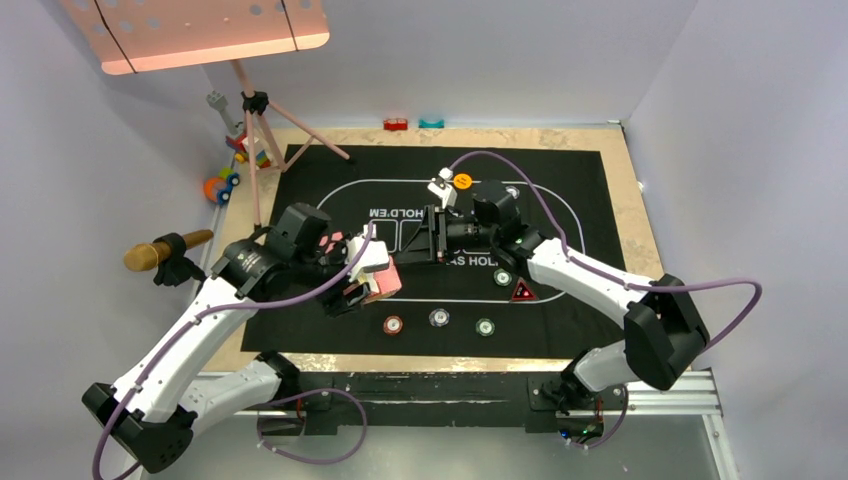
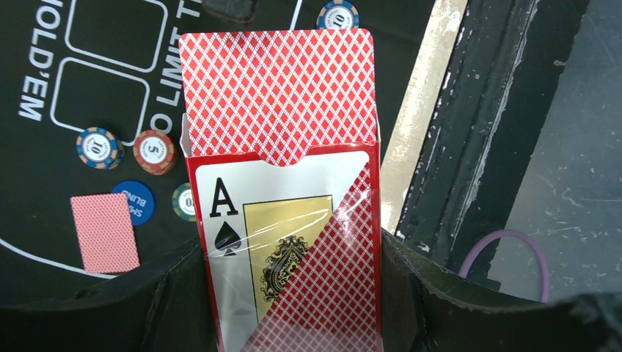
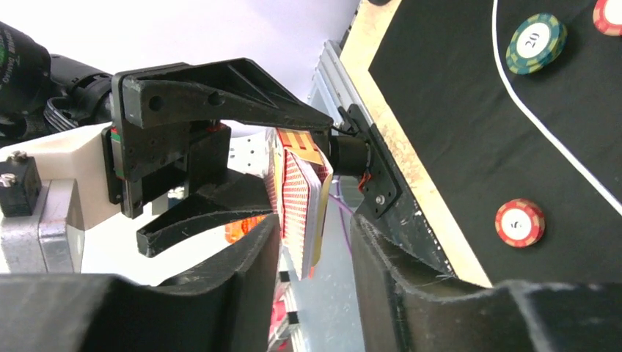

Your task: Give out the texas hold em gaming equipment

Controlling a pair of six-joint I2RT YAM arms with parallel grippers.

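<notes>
Left gripper [image 2: 293, 308]: clamped on red diamond-patterned card box [image 2: 286, 242], raised over black felt mat [image 1: 330, 185], left of centre.
Right gripper [image 3: 315, 242]: fingers open short of the box's protruding cards [image 3: 297, 205], holding nothing.

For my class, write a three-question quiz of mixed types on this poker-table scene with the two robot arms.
1. True or false: the left gripper holds an open card box.
2. Which card face shows on the box? A) King of hearts B) Ace of spades C) Two of clubs
3. Fill in: the right gripper's fingers point towards the ____ sticking out of the box.

Key: 1 true; 2 B; 3 cards
</notes>
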